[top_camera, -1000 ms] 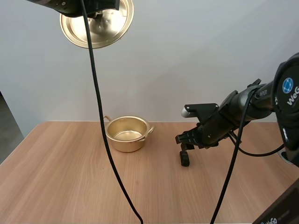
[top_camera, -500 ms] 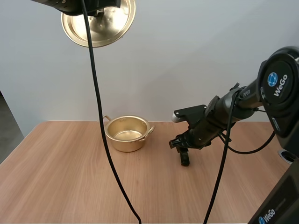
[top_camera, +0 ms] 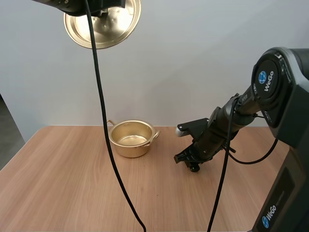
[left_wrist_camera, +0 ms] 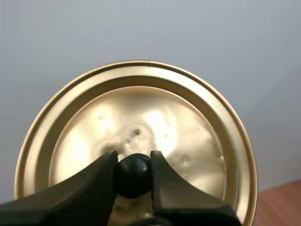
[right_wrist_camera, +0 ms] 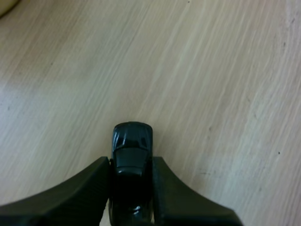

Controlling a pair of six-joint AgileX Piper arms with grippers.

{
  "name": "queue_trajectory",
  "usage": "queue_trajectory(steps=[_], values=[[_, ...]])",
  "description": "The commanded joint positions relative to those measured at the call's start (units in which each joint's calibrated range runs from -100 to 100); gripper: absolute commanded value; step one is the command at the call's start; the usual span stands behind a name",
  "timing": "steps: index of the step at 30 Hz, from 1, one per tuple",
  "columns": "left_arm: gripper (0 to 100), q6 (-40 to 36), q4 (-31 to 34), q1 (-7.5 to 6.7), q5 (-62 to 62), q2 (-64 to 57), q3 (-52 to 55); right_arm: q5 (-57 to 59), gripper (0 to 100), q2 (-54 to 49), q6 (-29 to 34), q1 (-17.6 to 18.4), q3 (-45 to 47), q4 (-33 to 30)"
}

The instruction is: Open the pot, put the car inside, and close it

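Car [right_wrist_camera: 132, 141]: small, glossy black, pinched by its sides betw. the right gripper [right_wrist_camera: 130, 161] fingers, nose poking out past the tips. In the high view it sits low at the table [top_camera: 72, 183], approx. 3 o'clock of the pot [top_camera: 131, 138], near but apart; can't tell if the wheels touch. Bare wood lies betw. them. Pot: gold, lid off, two side handles. Right arm reaches in from 3 o'clock, wrist tipped down. Far up, approx. 11 o'clock of the pot, left gripper [left_wrist_camera: 133, 159] clamps the black knob [left_wrist_camera: 134, 178] of the gold lid [left_wrist_camera: 188, 122], which is tilted on edge.
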Motion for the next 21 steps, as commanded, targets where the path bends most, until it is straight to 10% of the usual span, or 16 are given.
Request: queue_trajectory(steps=[1, 13, 21], values=[[0, 0.0, -0.1, 0.05, 0.0, -0.1, 0.1, -2.3, 0, -0.4, -1.8, 0.0, -0.2, 0.0], [0, 0.0, -3.6, 1.42, 5.2, -3.3, 0.1, -10.7, 0, -10.5, -6.7, 1.4, -14.9, 17.7], [0, 7.2, -9.3, 3.37, 3.7, -9.2, 0.1, -10.4, 0, -9.9, -19.7, 9.5, -22.3, 30.7]])
